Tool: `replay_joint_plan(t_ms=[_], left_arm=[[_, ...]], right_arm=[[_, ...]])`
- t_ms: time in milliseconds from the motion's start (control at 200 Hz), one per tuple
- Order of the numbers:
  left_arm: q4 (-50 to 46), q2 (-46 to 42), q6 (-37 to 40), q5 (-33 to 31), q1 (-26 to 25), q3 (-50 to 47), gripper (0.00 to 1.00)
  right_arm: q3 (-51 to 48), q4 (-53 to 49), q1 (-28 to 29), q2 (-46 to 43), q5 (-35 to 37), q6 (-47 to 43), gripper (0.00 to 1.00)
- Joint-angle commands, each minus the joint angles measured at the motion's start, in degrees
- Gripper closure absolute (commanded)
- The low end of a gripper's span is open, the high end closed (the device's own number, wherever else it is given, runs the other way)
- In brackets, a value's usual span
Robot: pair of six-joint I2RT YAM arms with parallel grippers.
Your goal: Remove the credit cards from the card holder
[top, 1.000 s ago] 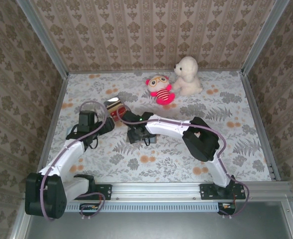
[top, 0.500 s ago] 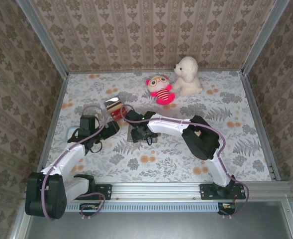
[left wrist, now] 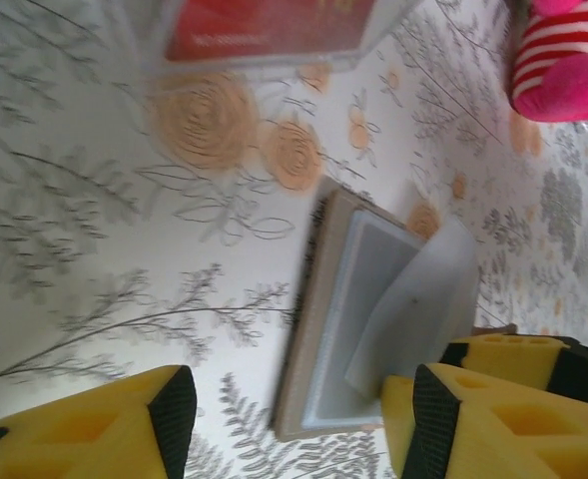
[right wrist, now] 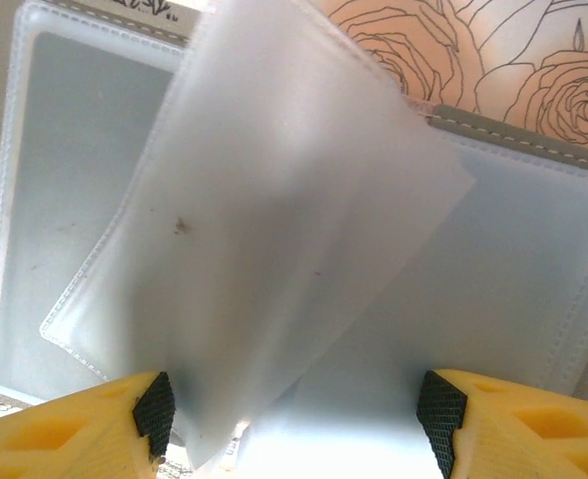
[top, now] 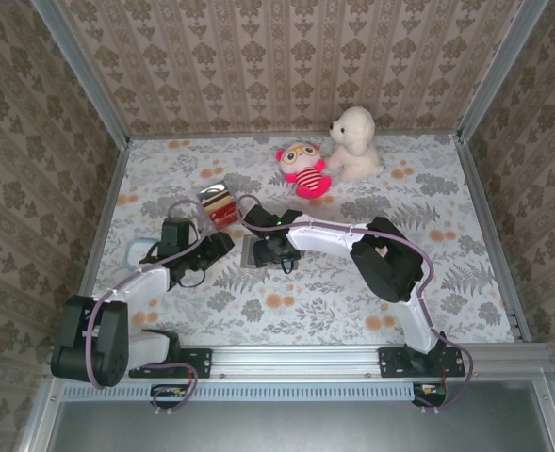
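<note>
The card holder (top: 254, 254) lies open on the floral table, bluish-grey inner faces up. In the left wrist view the card holder (left wrist: 345, 329) has a translucent leaf (left wrist: 423, 299) standing up from it. My right gripper (top: 270, 248) hovers right over it, open; in its wrist view the right gripper (right wrist: 298, 417) straddles the raised leaf (right wrist: 254, 230) with gaps on both sides. My left gripper (top: 222, 243) is open just left of the holder, and in its wrist view the left gripper (left wrist: 294, 424) has the holder's near corner between its fingers. Credit cards lie behind: a red card (top: 225, 219) (left wrist: 264, 25) and a shiny one (top: 217, 198).
A pink striped plush doll (top: 303, 169) (left wrist: 563, 60) and a white plush dog (top: 354, 143) sit at the back. A pale bluish object (top: 138, 250) lies left of the left arm. Patterned walls with metal posts close in the table on three sides.
My left gripper has swung right toward the card holder and narrowed its jaws. The right gripper stayed over the holder, shifted slightly and narrowed a little.
</note>
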Motion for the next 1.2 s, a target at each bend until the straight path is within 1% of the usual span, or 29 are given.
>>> replay_joint_plan(t_ms=[0, 210, 280, 415, 550, 680, 715, 810, 1065, 1195], left_arm=[[5.3, 2.1, -2.1, 2.8, -1.5, 0.1, 0.43], [9.7, 7.4, -4.0, 4.6, -3.5, 1.3, 0.52], [10.1, 9.0, -4.0, 4.8, -4.3, 2.2, 0.57], [10.8, 11.5, -4.1, 5.0, -5.8, 3.5, 0.63], [10.1, 13.0, -3.7, 4.7, -6.7, 4.6, 0.67], [7.8, 14.6, -3.3, 3.8, -6.8, 5.7, 0.68], [7.4, 15.0, -3.3, 3.6, -6.8, 5.9, 0.69], [7.1, 16.3, -2.4, 4.9, -7.0, 6.6, 0.69], [6.7, 19.5, -0.9, 7.2, -7.2, 8.5, 0.61], [7.4, 20.7, -1.0, 8.7, -7.3, 8.9, 0.58]], right_arm=[[-3.5, -1.7, -1.1, 2.7, -2.7, 1.2, 0.3], [-5.8, 1.0, -1.5, 1.4, -3.8, 2.2, 0.36], [-6.3, 2.0, -1.5, 0.8, -4.2, 2.6, 0.37], [-7.1, 3.7, -1.8, -0.2, -4.8, 3.2, 0.41], [-7.7, 4.7, -1.9, -1.1, -4.9, 3.9, 0.44], [-8.2, 4.8, -2.1, -1.9, -5.5, 4.4, 0.46], [-8.5, 6.7, -2.2, -2.3, -6.0, 4.4, 0.46], [-9.6, 9.0, -2.3, -3.8, -7.4, 4.3, 0.46], [-13.2, 16.7, -4.2, -8.7, -12.8, 4.3, 0.47], [-14.4, 19.2, -4.9, -10.9, -15.3, 4.5, 0.47]])
